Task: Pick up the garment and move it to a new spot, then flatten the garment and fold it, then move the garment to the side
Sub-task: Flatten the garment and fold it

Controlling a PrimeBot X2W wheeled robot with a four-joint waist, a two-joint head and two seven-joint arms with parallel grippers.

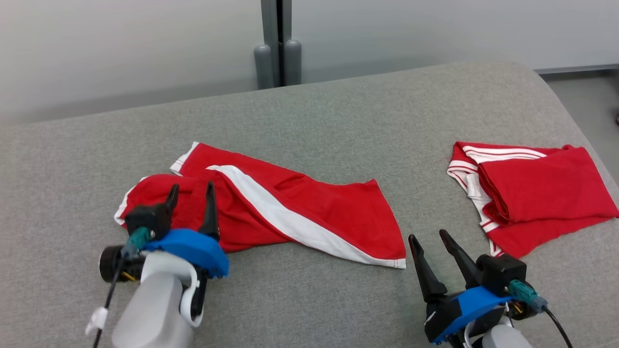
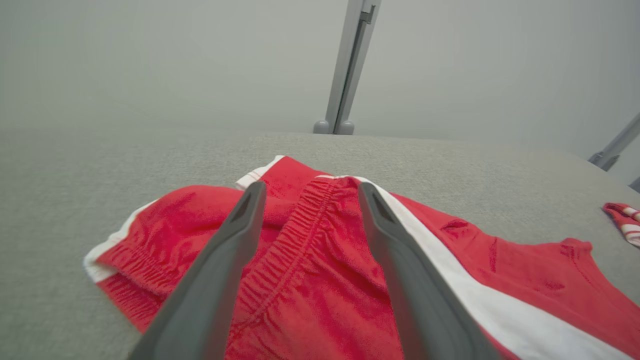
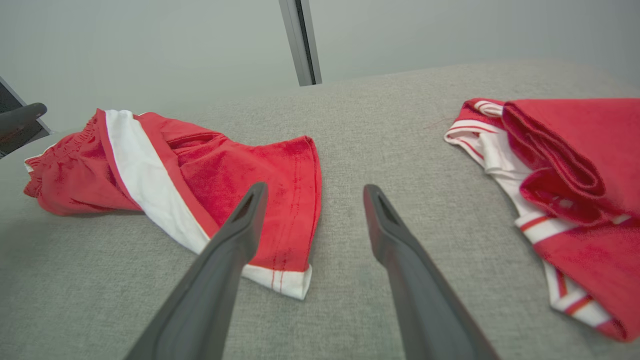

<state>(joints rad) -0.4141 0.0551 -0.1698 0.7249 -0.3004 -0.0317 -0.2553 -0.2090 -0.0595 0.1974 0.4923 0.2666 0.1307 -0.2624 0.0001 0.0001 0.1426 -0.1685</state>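
A pair of red shorts with a white side stripe lies crumpled on the grey cushion, its elastic waistband bunched at the left end. My left gripper hovers open over that waistband, one finger on each side of the gathered elastic. My right gripper stands open above bare cushion, just right of the shorts' hem corner, with nothing between its fingers.
A second red garment with white stripes lies folded at the right, close to the cushion's edge. The grey cushion reaches back to a pale wall with a grey post. Floor shows at the far right.
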